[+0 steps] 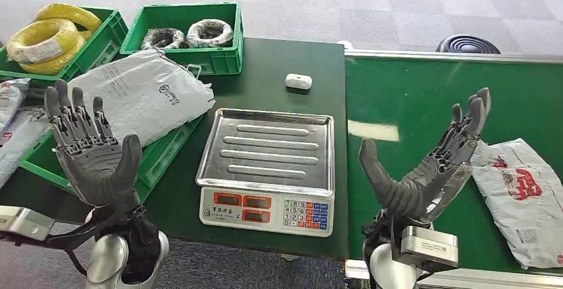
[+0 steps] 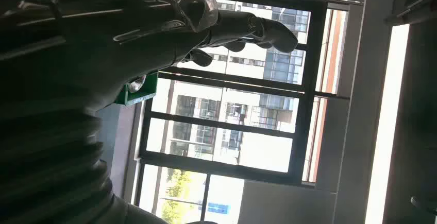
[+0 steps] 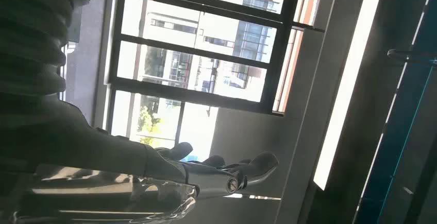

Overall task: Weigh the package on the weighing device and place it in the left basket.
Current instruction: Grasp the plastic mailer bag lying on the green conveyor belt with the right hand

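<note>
Head view: the left hand (image 1: 93, 156) and right hand (image 1: 428, 163) are both raised palm-up, fingers spread, holding nothing. A white package (image 1: 524, 199) with red print lies flat on the green belt (image 1: 398, 96), just beside the right hand. The scale (image 1: 269, 169) stands bare between the hands; another bag (image 1: 143, 93) overhangs the left basket (image 1: 159, 159). Left wrist view: fingers (image 2: 257, 28) extended against windows. Right wrist view: fingers (image 3: 247, 167) likewise extended, touching nothing.

The head view is evenly bright and sharp, with a pale glare patch on the green conveyor (image 1: 451, 103) just beside the scale (image 1: 269, 169). Both wrist views face bright windows (image 2: 227, 126), so the left hand (image 2: 103, 38) and right hand (image 3: 129, 177) show as dark, backlit silhouettes.
</note>
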